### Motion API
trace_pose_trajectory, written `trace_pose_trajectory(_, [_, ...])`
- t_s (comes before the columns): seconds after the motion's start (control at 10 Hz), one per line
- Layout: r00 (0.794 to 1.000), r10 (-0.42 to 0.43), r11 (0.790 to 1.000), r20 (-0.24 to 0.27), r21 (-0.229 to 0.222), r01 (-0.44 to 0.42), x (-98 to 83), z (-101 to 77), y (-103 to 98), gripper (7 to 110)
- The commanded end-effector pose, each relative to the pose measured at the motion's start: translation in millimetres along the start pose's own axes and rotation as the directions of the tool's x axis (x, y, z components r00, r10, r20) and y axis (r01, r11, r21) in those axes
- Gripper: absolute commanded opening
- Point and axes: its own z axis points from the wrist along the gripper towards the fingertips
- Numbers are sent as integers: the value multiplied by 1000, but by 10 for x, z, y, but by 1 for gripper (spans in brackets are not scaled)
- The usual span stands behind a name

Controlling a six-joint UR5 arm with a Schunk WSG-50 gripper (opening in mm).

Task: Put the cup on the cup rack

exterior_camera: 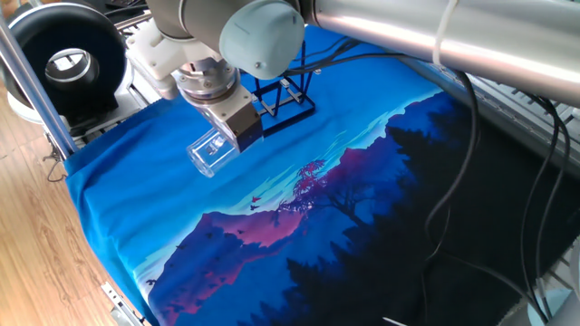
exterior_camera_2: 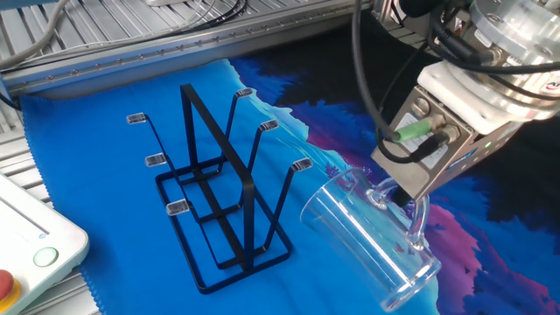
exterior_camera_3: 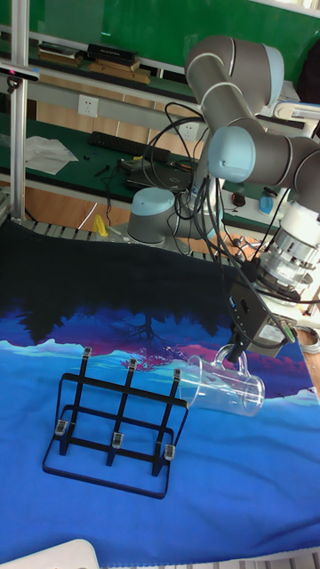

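Cloth (exterior_camera: pixel 299 208): blue mountain print, covers the table.
Black round fan (exterior_camera: pixel 63 59): upper left.
White box (exterior_camera_2: pixel 26 241): lower left, green button.

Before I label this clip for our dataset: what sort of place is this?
Most likely a robotics lab or workshop. A robot arm works over a table draped in a printed cloth, an aluminium frame edges the table, and cluttered workbenches stand behind.

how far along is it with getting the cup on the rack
Done: the cup is picked up, held by its handle in the gripper and tilted on its side above the blue cloth.

In hand: its open mouth points at the cup rack, close to the nearest peg but apparently not over it.

Left: slide the cup onto a peg and let go. All pegs look bare.
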Motion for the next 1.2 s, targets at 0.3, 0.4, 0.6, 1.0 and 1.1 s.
trace_pose_trajectory(0.3, [998,59,997,-1,43,-59,9,-4,-128,7])
trace_pose_trajectory(0.4, [998,65,997,10,47,-66,-17,-5,-140,7])
trace_pose_trajectory(0.6, [996,79,995,34,62,-81,-72,-9,-184,7])
trace_pose_trajectory(1.0, [996,77,996,47,50,-80,-107,-8,-155,7])
trace_pose_trajectory(1.1, [995,87,995,38,48,-89,-85,-7,-150,7])
